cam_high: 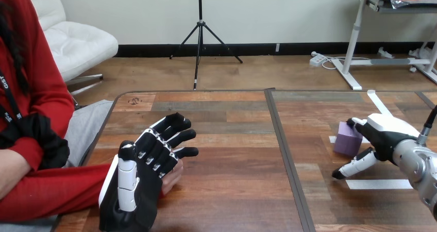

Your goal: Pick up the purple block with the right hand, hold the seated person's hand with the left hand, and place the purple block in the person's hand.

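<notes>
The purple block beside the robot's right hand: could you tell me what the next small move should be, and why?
Probably close the right hand on the purple block. A finger touches the block's far top corner and the thumb lies spread just near of it, so the block sits ungripped on the table. The left hand lies over the person's hand, fingers straight.

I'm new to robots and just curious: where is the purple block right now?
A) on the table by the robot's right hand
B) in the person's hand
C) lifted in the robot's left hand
A: the purple block sits on the table, with the right hand just beside it.
</notes>
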`<state>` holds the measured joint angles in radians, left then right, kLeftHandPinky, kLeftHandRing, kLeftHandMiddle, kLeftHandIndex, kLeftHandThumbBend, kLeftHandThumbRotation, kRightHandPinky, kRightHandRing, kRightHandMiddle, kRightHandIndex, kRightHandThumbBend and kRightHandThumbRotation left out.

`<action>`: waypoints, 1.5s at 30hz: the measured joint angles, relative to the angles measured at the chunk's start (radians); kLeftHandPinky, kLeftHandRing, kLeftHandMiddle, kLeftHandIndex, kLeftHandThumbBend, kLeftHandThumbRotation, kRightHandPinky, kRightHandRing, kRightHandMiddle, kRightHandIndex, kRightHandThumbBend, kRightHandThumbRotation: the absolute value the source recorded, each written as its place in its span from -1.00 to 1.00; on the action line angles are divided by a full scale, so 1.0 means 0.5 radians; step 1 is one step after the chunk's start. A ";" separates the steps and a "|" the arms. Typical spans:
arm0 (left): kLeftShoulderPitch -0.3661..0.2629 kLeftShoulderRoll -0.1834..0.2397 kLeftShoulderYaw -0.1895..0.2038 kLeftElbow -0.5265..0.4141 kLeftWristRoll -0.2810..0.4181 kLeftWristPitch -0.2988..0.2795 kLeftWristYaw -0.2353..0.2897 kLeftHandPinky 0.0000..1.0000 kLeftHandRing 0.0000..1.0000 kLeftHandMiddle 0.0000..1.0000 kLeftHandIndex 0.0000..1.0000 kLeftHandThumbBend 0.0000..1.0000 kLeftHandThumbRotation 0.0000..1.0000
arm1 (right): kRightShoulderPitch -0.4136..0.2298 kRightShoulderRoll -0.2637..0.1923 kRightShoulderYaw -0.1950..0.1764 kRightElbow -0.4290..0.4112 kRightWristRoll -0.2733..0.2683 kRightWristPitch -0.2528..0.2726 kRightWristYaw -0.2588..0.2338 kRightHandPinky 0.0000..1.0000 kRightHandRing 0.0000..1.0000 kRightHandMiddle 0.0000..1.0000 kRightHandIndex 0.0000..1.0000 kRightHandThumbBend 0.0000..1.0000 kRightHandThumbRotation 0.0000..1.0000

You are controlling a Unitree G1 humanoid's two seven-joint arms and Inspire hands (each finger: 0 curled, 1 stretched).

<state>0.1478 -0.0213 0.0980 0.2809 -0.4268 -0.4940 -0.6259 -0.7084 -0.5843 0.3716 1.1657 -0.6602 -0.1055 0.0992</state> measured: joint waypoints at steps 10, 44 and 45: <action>0.002 0.004 0.002 0.000 0.001 -0.002 -0.001 0.31 0.54 0.55 0.44 0.55 0.88 | -0.010 0.004 0.019 0.030 -0.003 0.002 -0.062 0.62 0.85 0.91 0.86 0.96 -0.36; 0.018 0.011 0.008 0.000 -0.004 -0.008 -0.001 0.32 0.57 0.55 0.36 0.52 0.91 | -0.031 0.005 0.023 0.036 0.002 -0.053 -0.202 0.37 0.62 0.66 0.58 0.44 -0.58; 0.019 0.011 0.008 0.000 -0.006 -0.007 -0.001 0.31 0.57 0.55 0.36 0.52 0.91 | -0.031 0.006 0.022 0.036 0.004 -0.055 -0.204 0.37 0.62 0.66 0.58 0.43 -0.58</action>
<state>0.1571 -0.0159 0.1021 0.2809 -0.4298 -0.4978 -0.6266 -0.7241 -0.5816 0.3828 1.1836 -0.6582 -0.1328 -0.0031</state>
